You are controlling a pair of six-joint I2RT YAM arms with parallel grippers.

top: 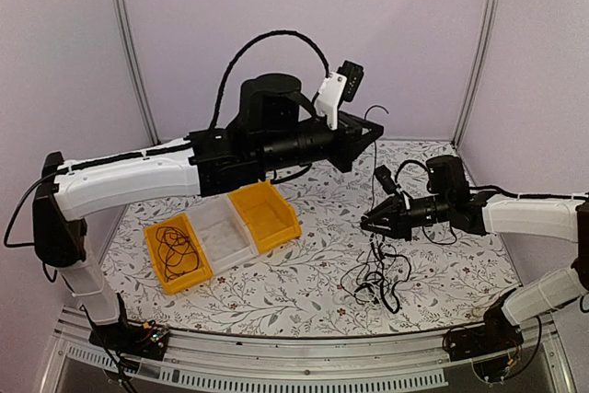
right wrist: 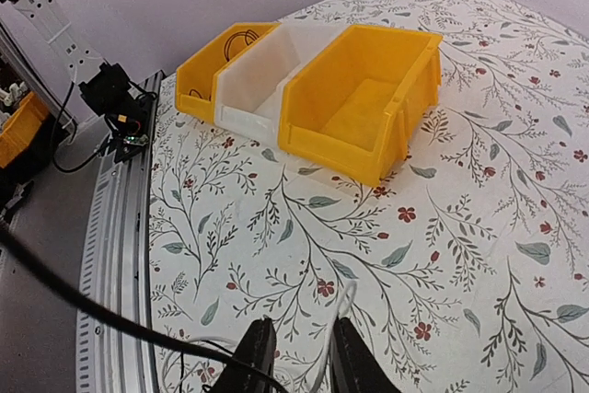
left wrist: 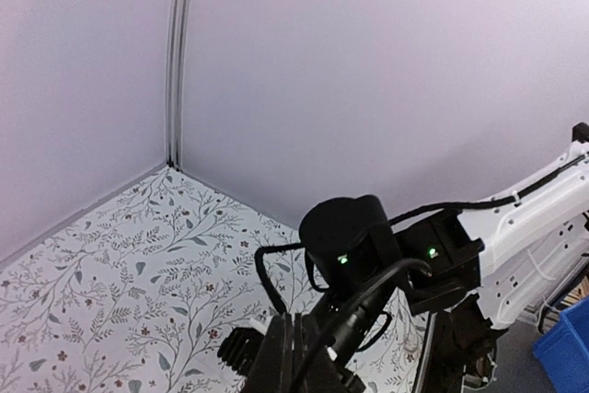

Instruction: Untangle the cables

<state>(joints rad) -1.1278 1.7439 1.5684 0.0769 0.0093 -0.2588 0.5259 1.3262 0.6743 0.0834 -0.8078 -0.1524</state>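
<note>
Currently, one thin black cable point(top: 175, 250) lies in a yellow plastic bin point(top: 189, 283), while the tangle of thin black cords point(top: 377, 278) lies knotted on the floral table point(top: 276, 292) below my right gripper point(top: 368, 224), fingers slightly parted; my raised left gripper point(top: 363, 133) is gripping a thin black cord that runs down to the tangle.

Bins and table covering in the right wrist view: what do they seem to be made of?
Yellow bins: likely moulded hard plastic, opaque, with smooth, softly shiny walls. Middle bin: similar plastic, but milky and translucent. Table covering: matte printed sheet with a floral pattern, probably cloth or vinyl; cannot tell which.
</note>
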